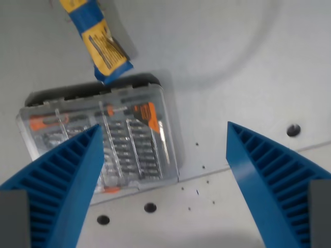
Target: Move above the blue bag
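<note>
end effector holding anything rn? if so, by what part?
Nothing held. The end effector is open, fingers spread, above the clear case; the blue bag lies untouched.

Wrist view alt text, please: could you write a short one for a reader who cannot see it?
Looking down from the wrist, the open gripper with blue ridged fingers hangs above a clear plastic bit-set case on a grey table. The blue and yellow bag lies beyond the case, at the upper left.
</note>
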